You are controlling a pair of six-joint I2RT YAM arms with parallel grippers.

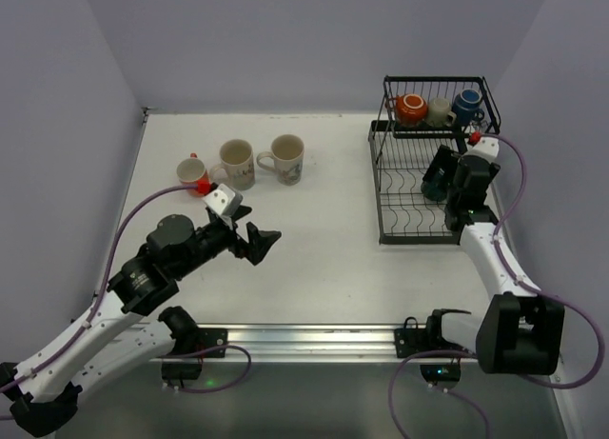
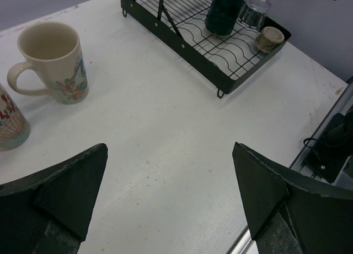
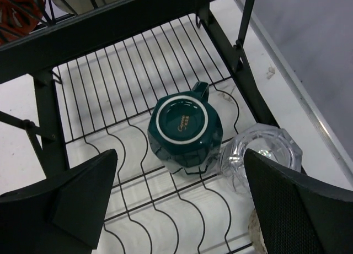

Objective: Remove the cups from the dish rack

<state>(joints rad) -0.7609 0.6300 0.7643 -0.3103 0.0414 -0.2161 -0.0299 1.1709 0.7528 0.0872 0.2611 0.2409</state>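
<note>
The black wire dish rack (image 1: 400, 228) stands at the right. Its upper basket holds an orange mug (image 1: 411, 109), a cream mug (image 1: 440, 112) and a blue mug (image 1: 466, 106). A dark teal mug (image 3: 185, 130) sits upside down on the lower tray (image 3: 110, 100), with a small beige cup (image 2: 268, 39) near it. My right gripper (image 3: 179, 204) is open and empty, hovering just above and in front of the teal mug. On the table stand a red mug (image 1: 193, 173) and two cream patterned mugs (image 1: 236, 163) (image 1: 284, 157). My left gripper (image 1: 255, 228) is open and empty over the table.
A clear glass (image 3: 262, 155) lies on the lower tray, touching the teal mug's right side. The rack's upper tier bar (image 3: 110, 28) crosses just above my right gripper. A metal rail (image 1: 314, 339) runs along the near table edge.
</note>
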